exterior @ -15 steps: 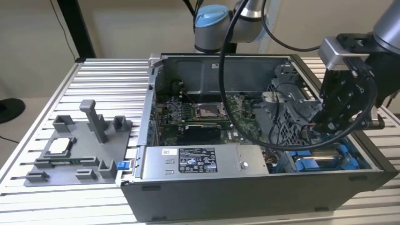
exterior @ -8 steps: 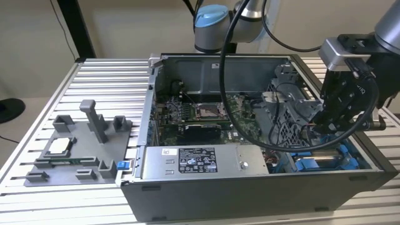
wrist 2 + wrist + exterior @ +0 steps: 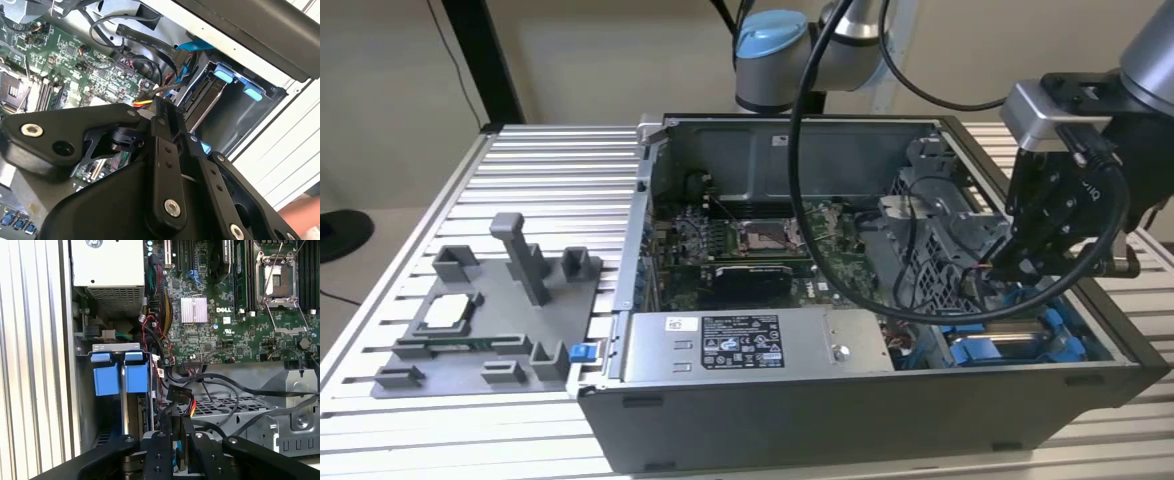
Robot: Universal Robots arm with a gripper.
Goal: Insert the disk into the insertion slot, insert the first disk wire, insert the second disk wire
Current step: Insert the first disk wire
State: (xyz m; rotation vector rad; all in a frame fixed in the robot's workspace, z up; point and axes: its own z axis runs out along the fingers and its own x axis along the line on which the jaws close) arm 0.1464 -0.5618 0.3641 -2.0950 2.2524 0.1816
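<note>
Open case point(image 3: 854, 420), slot point(image 3: 115, 346) at its corner. Beside the slot sits the power box point(image 3: 107, 265). The disk point(image 3: 136, 379) looks seated in the slot, blue end showing. Your gripper point(image 3: 179, 437), near the slot, is clamped on the disk wire point(image 3: 183, 409) plug. Keep the plug square to the disk; loose black cables point(image 3: 225, 385) beside the slot may snag.

The exterior view looks down from well back at the whole open computer case point(image 3: 854, 420) and table point(image 3: 547, 160). Both wrist views sit close behind the gripper point(image 3: 176, 427) point(image 3: 170, 117), facing past its jaws into the case. They share the plug point(image 3: 181, 407) point(image 3: 150, 103) pinched between the jaws, the slot point(image 3: 120, 347) point(image 3: 235, 115) just beyond, and the green board point(image 3: 210, 335) point(image 3: 75, 65).
</note>
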